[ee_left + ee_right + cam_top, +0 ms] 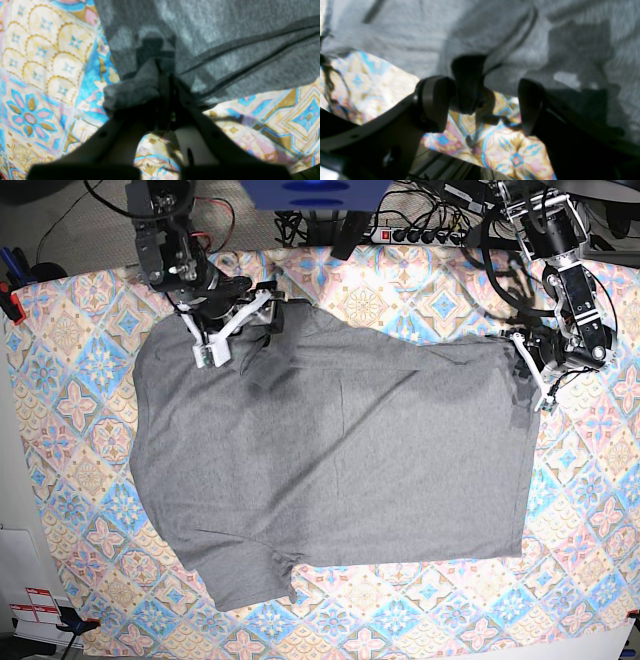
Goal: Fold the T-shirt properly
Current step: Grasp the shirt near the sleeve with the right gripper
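The T-shirt [330, 465] lies spread over most of the middle of the base view, on the bench covered by a tile-patterned tablecloth [70, 400], with one sleeve poking out at the lower left. It looks like thin, limp knit: light, soft, nothing to break, but ready to sag, crease and drag across the cloth under it. A pinch on a single layer would probably stretch it, so the firmer places to take hold are the stitched hems, corners and sleeve seams.

At the right edge of the base view, the left hand [166, 85] is pressed together on a bunched fold of the shirt's edge, the double-stitched hem running off toward the upper right of its wrist view. At the upper left of the base view, the right hand [482, 102] stands spread over the shirt's upper edge, holding nothing; the grey cloth lies just beyond its fingertips [530, 100].
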